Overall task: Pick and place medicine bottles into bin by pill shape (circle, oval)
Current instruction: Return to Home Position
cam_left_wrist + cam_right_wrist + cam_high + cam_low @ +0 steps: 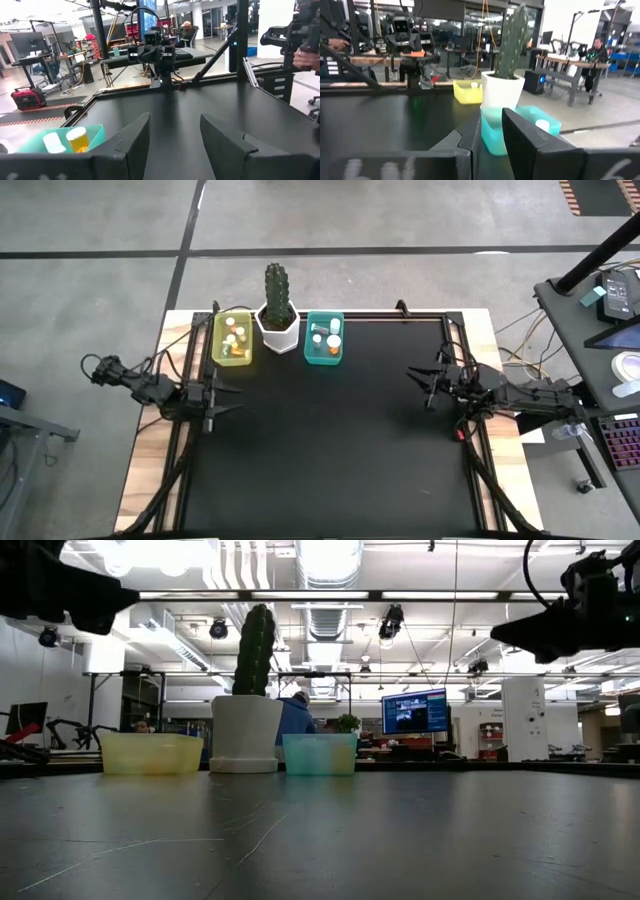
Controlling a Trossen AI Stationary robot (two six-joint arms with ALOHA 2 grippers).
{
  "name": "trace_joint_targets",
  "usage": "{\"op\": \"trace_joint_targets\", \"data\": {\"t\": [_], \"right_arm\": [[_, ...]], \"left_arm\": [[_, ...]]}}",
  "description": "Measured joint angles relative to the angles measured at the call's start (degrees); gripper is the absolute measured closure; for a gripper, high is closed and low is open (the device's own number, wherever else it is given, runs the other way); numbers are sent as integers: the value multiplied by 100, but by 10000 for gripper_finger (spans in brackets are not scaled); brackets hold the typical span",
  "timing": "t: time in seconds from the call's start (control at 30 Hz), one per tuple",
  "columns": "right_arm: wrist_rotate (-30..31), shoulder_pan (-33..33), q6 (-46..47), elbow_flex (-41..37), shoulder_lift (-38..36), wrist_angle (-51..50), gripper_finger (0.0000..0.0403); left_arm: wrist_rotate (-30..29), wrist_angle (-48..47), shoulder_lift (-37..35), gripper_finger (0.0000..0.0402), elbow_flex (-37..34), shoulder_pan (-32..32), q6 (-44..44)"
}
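While both arms hang over the side edges of the black table, the left gripper at mid-left and the right gripper at mid-right each have their fingers apart, holding nothing. Medicine bottles lie inside the yellow bin and the teal bin at upper centre, flanking the cactus pot.

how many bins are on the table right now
2. The yellow bin stands at the table's far edge on the left arm's side of the cactus pot; the teal bin stands on the pot's other side. No others show.
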Motion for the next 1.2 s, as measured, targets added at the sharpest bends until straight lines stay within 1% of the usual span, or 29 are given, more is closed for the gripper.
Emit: {"op": "trace_joint_targets", "data": {"t": [0.07, 0.17, 0.27, 0.4, 0.47, 0.53, 0.67, 1.0, 1.2], "right_arm": [[-2, 0, 133, 0, 9, -178, 338], [-9, 0, 246, 0, 6, -240, 347], [-5, 0, 241, 0, 10, -263, 353], [20, 0, 277, 0, 77, -261, 355], [22, 0, 68, 0, 81, -265, 354], [19, 0, -154, 0, 88, -272, 354], [17, 0, -183, 0, 138, -280, 355], [20, 0, 409, -2, 183, -286, 355], [20, 0, 398, -2, 191, -290, 355]], "left_arm": [[-6, 175, 0, 248, -134, 0, 2], [-2, 369, -4, 273, -402, 0, -4], [29, 737, 0, 314, -699, 0, 38], [208, 932, 111, 382, -725, 2, 288], [242, 899, 97, 395, -729, 0, 311], [241, 905, 105, 387, -736, 0, 128], [247, 916, 197, 370, -745, 0, -131], [247, 911, 348, 368, -746, 0, -138], [246, 910, 382, 368, -745, 0, -139]]}}
